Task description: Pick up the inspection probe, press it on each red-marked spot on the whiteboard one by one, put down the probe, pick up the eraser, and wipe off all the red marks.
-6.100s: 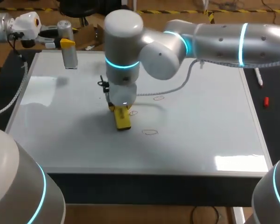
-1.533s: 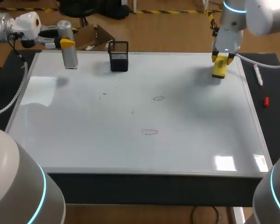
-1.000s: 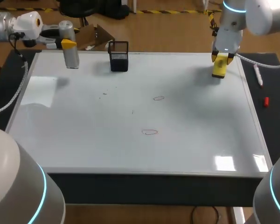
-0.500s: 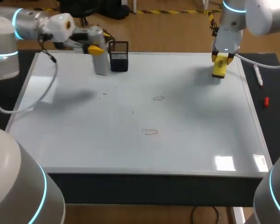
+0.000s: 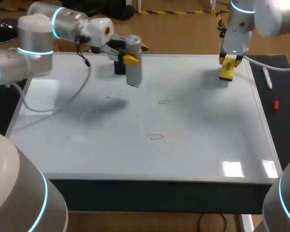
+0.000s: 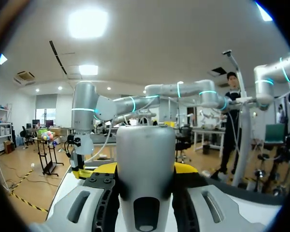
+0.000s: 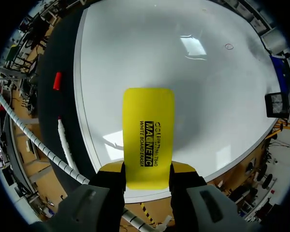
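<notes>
**Probe gripped over the far side of the board, eraser gripped at the far right corner**

The inspection probe (image 5: 133,63), a grey cylinder, hangs upright over the far part of the whiteboard (image 5: 193,154), left of the middle. Its lower end appears clear of the surface, since its shadow falls apart from it on the board. The left gripper (image 5: 129,58) has it clamped. In the left wrist view the probe (image 6: 146,145) fills the gap of the left gripper (image 6: 146,169), with a yellow tip pressed against each side. Just behind the probe, partly hidden by it, a black holder (image 5: 118,67) stands at the board's far edge.

Nearer the front edge lies a red oval mark (image 5: 155,137). A second, fainter oval (image 5: 164,101) sits between it and the probe (its colour is hard to judge from here). A short stroke (image 5: 137,115) and a few specks (image 5: 108,97) lie to their left. None of them touches the probe.

The yellow eraser (image 5: 226,70) is held over the board's far right corner by the right gripper (image 5: 228,60). In the right wrist view, the right gripper (image 7: 147,168) has both fingers closed on the sides of the eraser (image 7: 149,123), which points out over the whiteboard (image 7: 183,77). The black holder (image 7: 276,104) shows off to the right at the far edge, and one small oval (image 7: 228,46) is visible on the surface.

Beside the board's right edge, on the dark table, lie a white marker (image 5: 268,79) and a red cap (image 5: 276,105), apart from each other. The right wrist view shows the same marker (image 7: 63,135) and cap (image 7: 57,81).
</notes>
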`<state>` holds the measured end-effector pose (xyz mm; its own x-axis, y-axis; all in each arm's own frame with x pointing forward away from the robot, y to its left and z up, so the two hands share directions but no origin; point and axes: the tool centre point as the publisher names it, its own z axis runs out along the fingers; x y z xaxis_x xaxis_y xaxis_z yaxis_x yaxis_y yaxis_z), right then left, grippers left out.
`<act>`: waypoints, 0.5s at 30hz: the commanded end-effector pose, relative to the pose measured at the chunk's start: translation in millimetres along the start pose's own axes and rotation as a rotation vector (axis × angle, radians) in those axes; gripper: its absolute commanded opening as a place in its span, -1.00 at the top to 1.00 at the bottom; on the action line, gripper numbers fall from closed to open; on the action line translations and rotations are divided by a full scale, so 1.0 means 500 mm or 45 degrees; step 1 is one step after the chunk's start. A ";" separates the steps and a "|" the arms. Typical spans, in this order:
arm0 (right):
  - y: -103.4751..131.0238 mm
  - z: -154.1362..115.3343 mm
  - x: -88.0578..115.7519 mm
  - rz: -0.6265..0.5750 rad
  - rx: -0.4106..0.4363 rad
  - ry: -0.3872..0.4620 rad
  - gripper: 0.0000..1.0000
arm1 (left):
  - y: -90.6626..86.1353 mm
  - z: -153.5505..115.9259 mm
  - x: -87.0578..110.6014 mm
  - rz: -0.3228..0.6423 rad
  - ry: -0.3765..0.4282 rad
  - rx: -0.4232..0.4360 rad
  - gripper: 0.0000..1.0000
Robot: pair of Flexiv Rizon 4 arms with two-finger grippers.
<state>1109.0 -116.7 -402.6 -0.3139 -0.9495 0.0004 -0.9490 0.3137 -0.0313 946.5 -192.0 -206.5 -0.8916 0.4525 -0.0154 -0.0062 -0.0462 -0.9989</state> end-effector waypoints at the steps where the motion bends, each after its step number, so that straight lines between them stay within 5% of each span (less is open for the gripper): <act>1: -0.003 -0.002 0.001 -0.003 -0.001 0.005 1.00 | 0.015 0.042 -0.020 -0.005 -0.002 0.016 1.00; 15: -0.003 -0.002 0.001 -0.003 -0.001 0.005 1.00 | 0.076 0.120 -0.037 -0.021 -0.157 -0.017 1.00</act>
<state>1109.0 -116.8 -402.5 -0.3138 -0.9495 0.0002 -0.9490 0.3137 -0.0310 944.1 -248.9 -241.0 -0.9217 0.3879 0.0079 -0.0186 -0.0237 -0.9995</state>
